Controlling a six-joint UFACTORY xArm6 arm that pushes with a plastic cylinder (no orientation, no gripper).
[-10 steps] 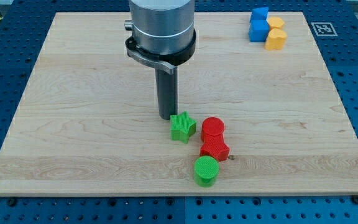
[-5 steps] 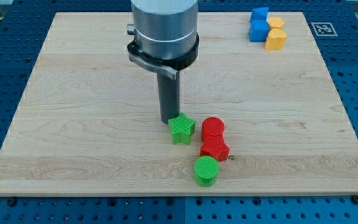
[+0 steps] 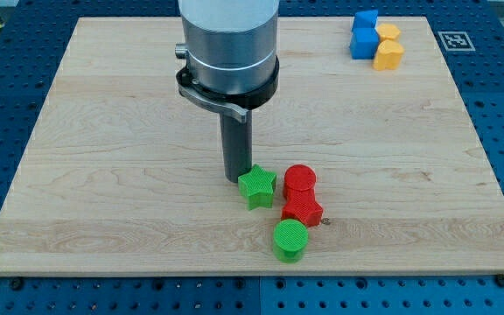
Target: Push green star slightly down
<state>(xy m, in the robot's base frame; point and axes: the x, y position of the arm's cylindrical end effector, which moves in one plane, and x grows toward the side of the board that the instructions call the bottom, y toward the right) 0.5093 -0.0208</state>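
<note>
The green star [image 3: 257, 188] lies on the wooden board [image 3: 103, 175] a little below the board's middle. My tip [image 3: 236, 178] stands right at the star's upper left edge, touching it. Just to the star's right sits a red cylinder [image 3: 300, 181], with a red star-like block [image 3: 303, 210] below it. A green cylinder [image 3: 290, 240] lies lower still, to the star's lower right.
At the board's top right corner are two blue blocks [image 3: 364, 35] and two yellow blocks [image 3: 388, 48] packed together. A black-and-white marker [image 3: 454, 40] sits at the far top right.
My tip has moved slightly down and the green star has slid a little down with it, closer to the red blocks.
</note>
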